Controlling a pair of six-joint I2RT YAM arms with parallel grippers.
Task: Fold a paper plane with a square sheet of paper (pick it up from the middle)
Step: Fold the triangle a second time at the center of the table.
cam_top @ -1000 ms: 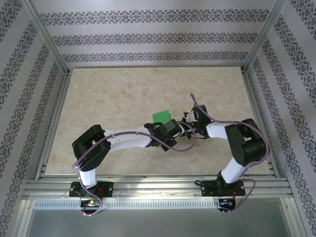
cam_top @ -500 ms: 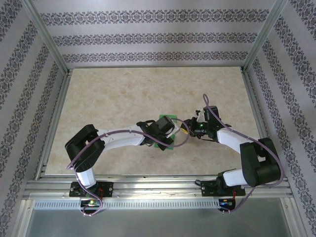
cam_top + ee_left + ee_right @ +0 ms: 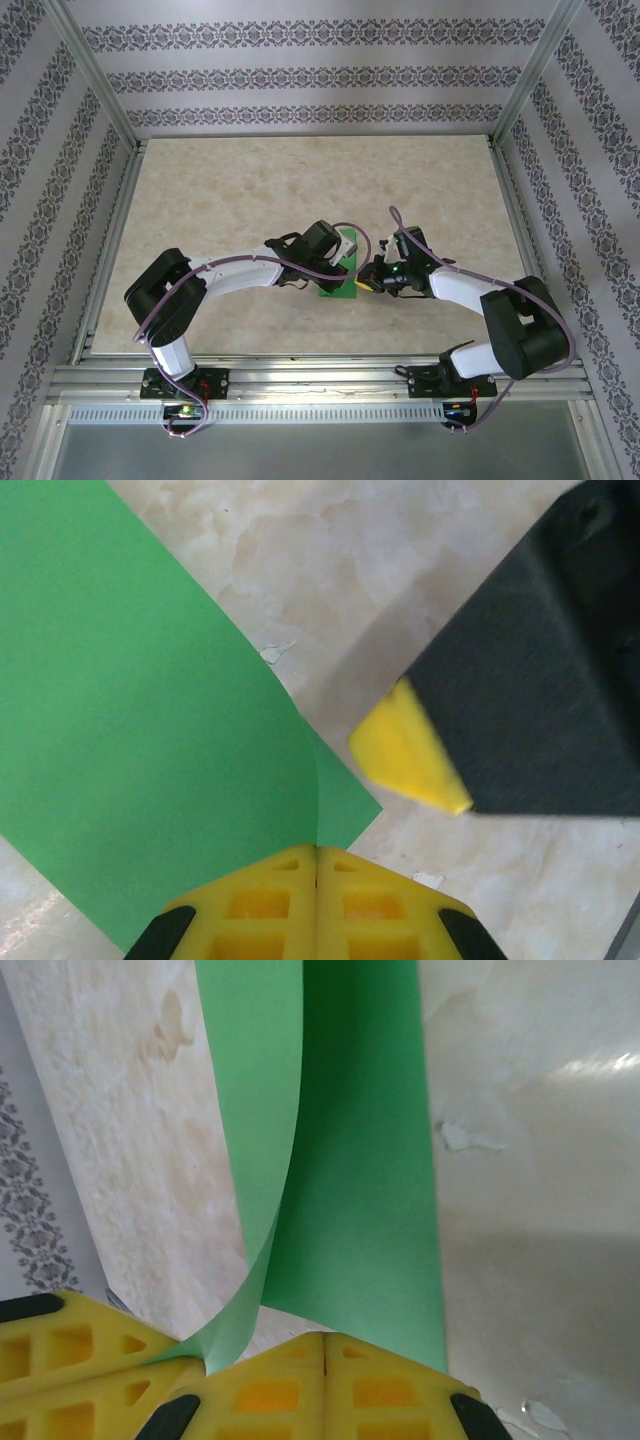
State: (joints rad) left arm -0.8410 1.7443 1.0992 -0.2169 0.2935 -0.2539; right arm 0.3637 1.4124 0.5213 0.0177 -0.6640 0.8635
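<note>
The square sheet of paper [image 3: 336, 289] is bright green and lies mid-table as a long strip, one layer curling up off the layer beneath. My left gripper [image 3: 342, 266] is shut on that raised layer: in the left wrist view the paper's [image 3: 150, 730] curved edge runs straight into the seam of the left gripper [image 3: 317, 848]. My right gripper [image 3: 364, 283] is shut, and in its own view the closed right gripper [image 3: 325, 1338] sits at the near edge of the flat layer [image 3: 365, 1160]. The left fingers [image 3: 90, 1360] pinch the curl beside it.
The beige marbled table [image 3: 220, 190] has aluminium rails along its sides and patterned walls behind. One of the right gripper's yellow fingers [image 3: 410, 755] hangs just right of the left jaws. The two arms meet closely at the paper.
The right gripper swung out to the right, then came back in low to the paper's right edge. The left gripper barely moved, and the paper is still curled.
</note>
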